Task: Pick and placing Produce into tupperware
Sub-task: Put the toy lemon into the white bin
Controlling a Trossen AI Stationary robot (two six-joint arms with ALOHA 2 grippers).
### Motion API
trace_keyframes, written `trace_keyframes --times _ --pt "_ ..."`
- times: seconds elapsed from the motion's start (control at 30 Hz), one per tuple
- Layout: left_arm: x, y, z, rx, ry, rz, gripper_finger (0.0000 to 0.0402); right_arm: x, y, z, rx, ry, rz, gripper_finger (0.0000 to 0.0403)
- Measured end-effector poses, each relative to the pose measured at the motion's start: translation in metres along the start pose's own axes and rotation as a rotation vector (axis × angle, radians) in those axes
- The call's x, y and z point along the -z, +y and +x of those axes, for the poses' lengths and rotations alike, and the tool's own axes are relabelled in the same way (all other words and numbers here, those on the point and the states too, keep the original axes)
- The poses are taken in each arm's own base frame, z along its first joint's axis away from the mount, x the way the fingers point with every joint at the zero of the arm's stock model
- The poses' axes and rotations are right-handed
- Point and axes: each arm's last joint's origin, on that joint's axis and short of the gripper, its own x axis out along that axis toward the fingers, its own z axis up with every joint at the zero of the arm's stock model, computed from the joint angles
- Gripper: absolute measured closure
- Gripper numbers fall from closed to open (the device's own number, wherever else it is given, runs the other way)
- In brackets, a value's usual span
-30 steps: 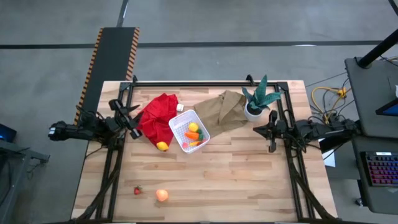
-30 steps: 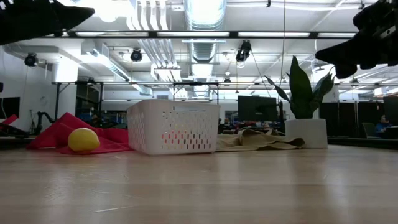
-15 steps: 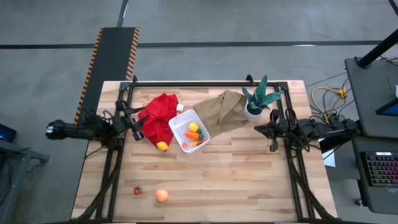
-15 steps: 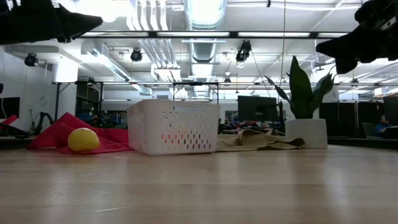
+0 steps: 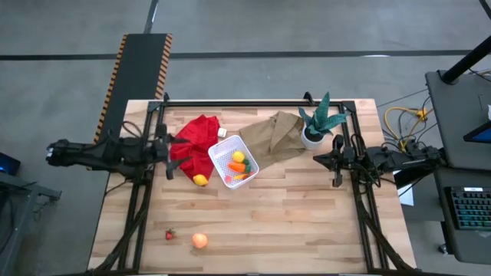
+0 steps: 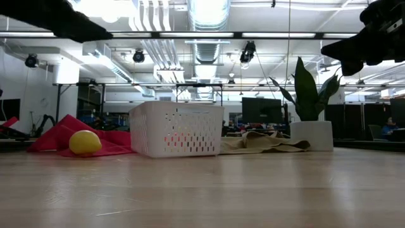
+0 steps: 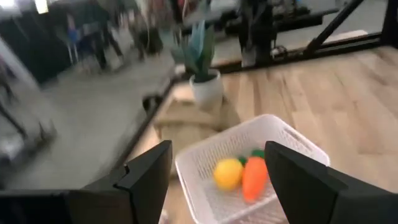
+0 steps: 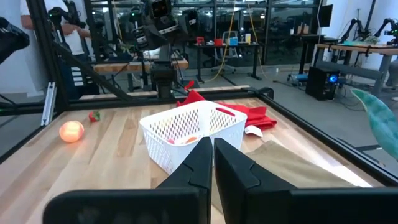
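Holding lemon [image 7: 227, 173], carrot [image 7: 253, 176]: tupperware [image 7: 200, 163]

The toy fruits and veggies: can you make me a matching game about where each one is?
Things:
1. orange toy carrot with green top
2. yellow toy lemon outside the basket
3. peach-orange toy ball
4. tiny red toy berry

Places:
A. on the bare wood, just left of the ball
B. inside the white plastic mesh basket
C. on the red cloth's edge
D. on the bare wood by the table's near edge

Pairs: 1-B, 2-C, 3-D, 4-A

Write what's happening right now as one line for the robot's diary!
left gripper: open, empty, near red cloth | right gripper: shut, waiting at table edge | tupperware: holds carrot, lemon | still out: lemon, peach ball, berry
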Motion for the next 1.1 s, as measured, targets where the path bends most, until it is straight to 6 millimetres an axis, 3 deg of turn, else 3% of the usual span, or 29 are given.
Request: trace_keyframes --times 0.2,0.63,0.87,1.1 --pt "-0.010 -0.002 0.007 0.061 0.140 -0.118 0.0159 0.000 0.000 0.000 0.000 0.000 0.028 0.0394" --pt "0.009 -0.033 0.063 0.236 0.568 -0.049 0.0159 0.000 0.000 0.000 0.000 0.004 0.044 0.0394" --pt "0.020 -0.043 0.078 0.286 0.787 -0.018 0.0159 0.001 0.000 0.000 0.000 0.007 0.042 0.0394" --pt "0.036 -0.052 0.092 0.317 0.899 -0.004 0.0159 0.001 0.000 0.000 0.001 0.011 0.041 0.0394"
